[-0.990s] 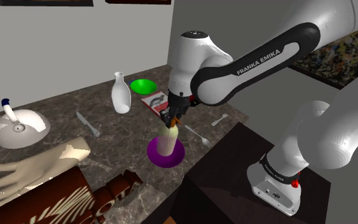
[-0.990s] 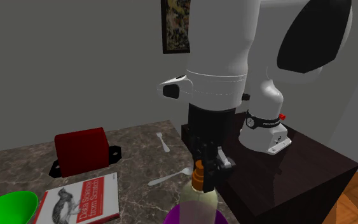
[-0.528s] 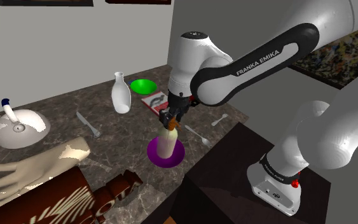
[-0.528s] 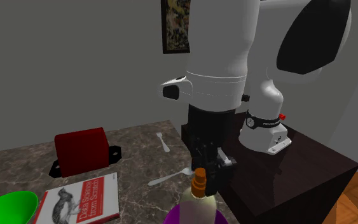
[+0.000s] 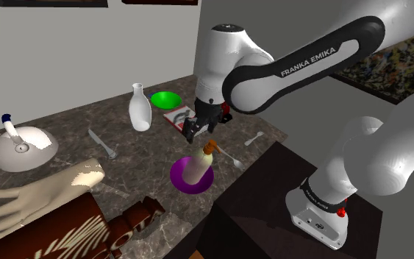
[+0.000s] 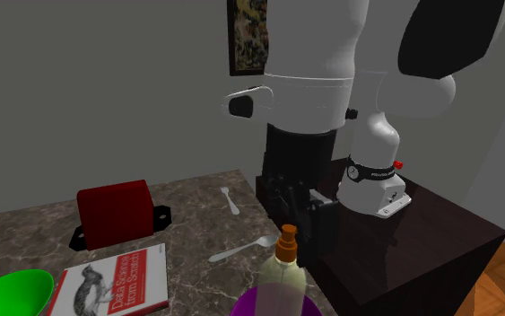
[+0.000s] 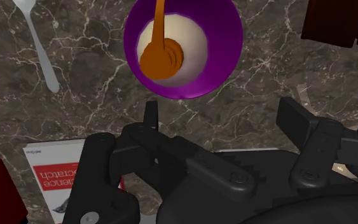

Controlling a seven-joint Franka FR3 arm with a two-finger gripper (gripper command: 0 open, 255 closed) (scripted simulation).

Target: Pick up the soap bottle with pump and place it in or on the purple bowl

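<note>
**Fig.** Cream soap bottle with orange pump [image 5: 197, 166] stands inside glossy purple bowl [image 5: 177, 179] on dark marble-patterned counter [image 5: 124, 158]. Black two-finger gripper [image 5: 195, 131] hangs above bottle, clear of pump; fingers spread, nothing between them. Wrist view: bottle [image 7: 187, 38] lies ahead of fingertips [image 7: 151, 116], outside gap, long axis pointing roughly toward camera. Shoulder view: neck leans toward that view's right, perhaps propped on bowl rim; contact hard to confirm. Judgement: placement looks complete; next move likely straight retreat upward, away from pump.
</note>
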